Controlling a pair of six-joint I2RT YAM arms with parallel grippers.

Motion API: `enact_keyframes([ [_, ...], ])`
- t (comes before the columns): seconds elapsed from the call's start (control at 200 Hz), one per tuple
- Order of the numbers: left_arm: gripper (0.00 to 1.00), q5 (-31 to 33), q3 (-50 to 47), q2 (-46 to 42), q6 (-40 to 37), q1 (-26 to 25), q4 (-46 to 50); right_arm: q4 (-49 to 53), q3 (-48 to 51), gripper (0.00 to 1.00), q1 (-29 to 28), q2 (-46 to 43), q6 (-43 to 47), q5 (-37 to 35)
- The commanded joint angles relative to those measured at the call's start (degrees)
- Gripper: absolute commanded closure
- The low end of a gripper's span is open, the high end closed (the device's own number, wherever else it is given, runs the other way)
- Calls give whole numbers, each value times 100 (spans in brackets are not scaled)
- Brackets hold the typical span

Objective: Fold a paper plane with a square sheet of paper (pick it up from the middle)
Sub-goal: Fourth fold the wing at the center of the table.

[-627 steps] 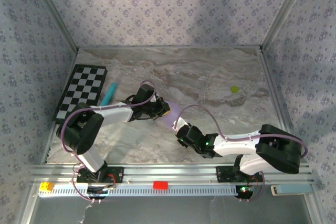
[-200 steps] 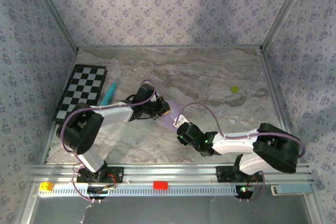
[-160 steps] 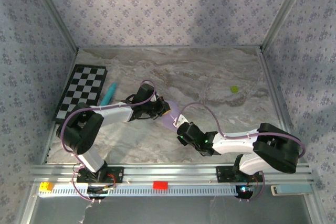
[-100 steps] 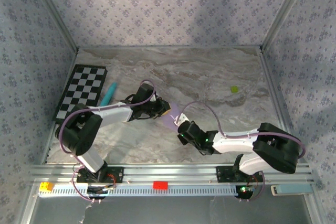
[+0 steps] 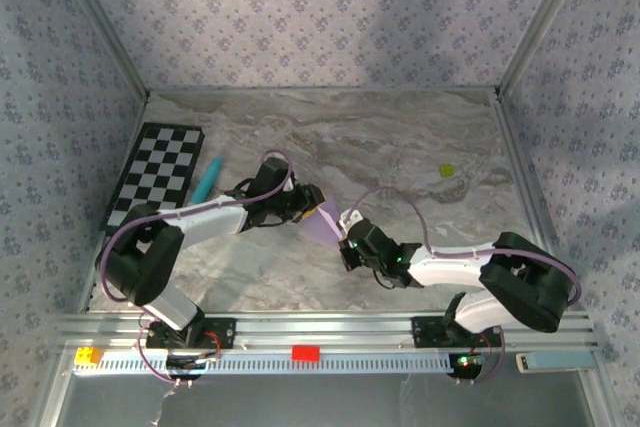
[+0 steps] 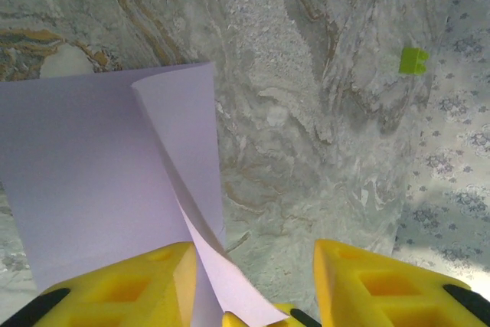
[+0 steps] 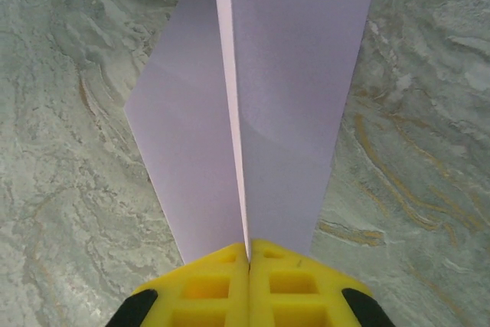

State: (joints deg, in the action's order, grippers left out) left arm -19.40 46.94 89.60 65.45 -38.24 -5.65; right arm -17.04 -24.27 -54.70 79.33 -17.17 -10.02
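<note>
Nearest, along the bottom of the top view, the rail (image 5: 330, 357) carries a red block (image 5: 306, 352) at centre and a yellow block (image 5: 88, 355) at lower left. Above it, both arms reach in to meet near the middle of the marble table (image 5: 400, 147). The right gripper (image 5: 347, 230) sits just right of centre. In its wrist view the right gripper (image 7: 249, 254) has its yellow jaws pressed together at the bottom of the frame, pinching the raised centre crease of the paper (image 7: 260, 74). The crease runs straight up the frame, and a lilac panel falls away to the table on each side. In the top view the paper (image 5: 325, 219) lies at centre, between the two grippers, with the left gripper (image 5: 312, 197) at its upper-left edge. In the left wrist view the left gripper (image 6: 253, 281) has its jaws standing apart and clamps nothing. The paper (image 6: 92, 166) fills the left of that frame. A curled flap of it runs down between the jaws, close beside the left-hand finger (image 6: 145, 281); whether they touch cannot be told. Further back in the top view, a teal pen (image 5: 208, 179) lies just right of the checkered board (image 5: 158, 172) at upper left. A small green block (image 5: 446, 170) sits apart at upper right, also seen in the left wrist view (image 6: 413, 60). Patterned walls (image 5: 320, 17) close the rear and sides.
</note>
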Motion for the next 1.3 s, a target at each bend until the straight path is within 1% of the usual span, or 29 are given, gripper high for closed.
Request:
enact_keyframes([
  [0.0,55,215,-56,-255,-108,53,209,-173,67,100,173,114,-347,622],
  [0.35,55,263,-127,-287,-85,79,222,-461,63,100,727,351,-1030,1608],
  [0.425,59,261,-127,-274,-84,79,213,-534,62,100,784,419,-1148,1747],
  [0.625,76,122,-180,-145,-7,72,18,-726,67,100,967,584,-1423,2153],
  [0.8,86,17,-172,-14,9,64,-90,-955,155,100,1152,621,-1633,2460],
  [1.055,91,-161,-74,315,38,44,-237,-1150,238,100,1344,678,-1835,2704],
  [1.294,93,-222,66,686,69,-12,-288,-1256,284,100,1413,720,-2059,2800],
])
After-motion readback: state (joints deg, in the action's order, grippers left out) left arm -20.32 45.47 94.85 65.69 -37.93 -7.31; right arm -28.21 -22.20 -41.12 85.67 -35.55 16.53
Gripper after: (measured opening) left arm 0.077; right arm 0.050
